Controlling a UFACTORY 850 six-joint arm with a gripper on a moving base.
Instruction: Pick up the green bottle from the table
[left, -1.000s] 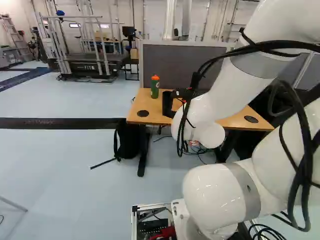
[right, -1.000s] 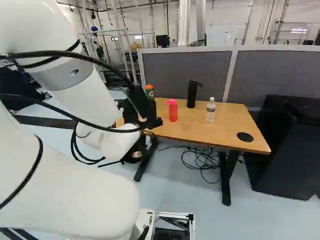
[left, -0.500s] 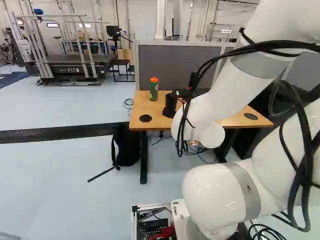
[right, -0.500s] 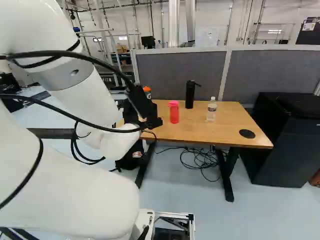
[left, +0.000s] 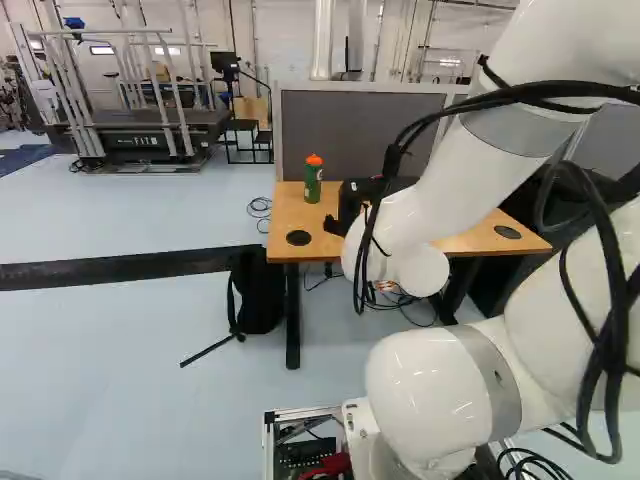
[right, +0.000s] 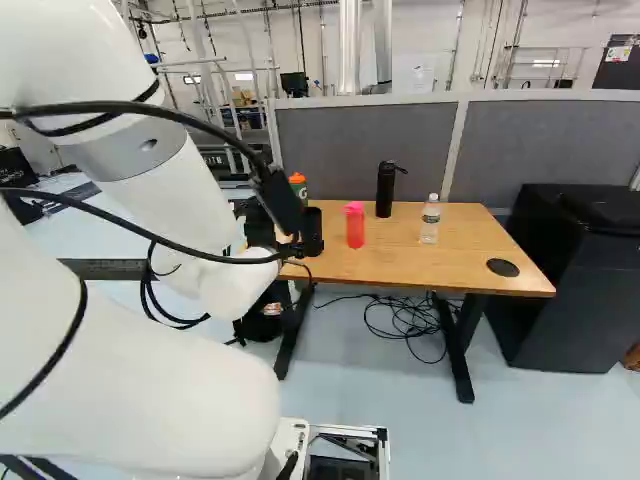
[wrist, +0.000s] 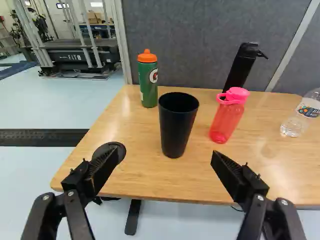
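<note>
The letters "FIT" stand in pale capitals on the low black machine (wrist: 75, 67) beyond the table (wrist: 135, 175), followed by a character resembling a "B" in the wrist view. A single "G" marks the round white badge on the green bottle (wrist: 148, 90). Print on the clear bottle's label (wrist: 308, 108) is too small to read, as is that on the sheet (right: 619, 53) posted at the right base view's upper right.
</note>
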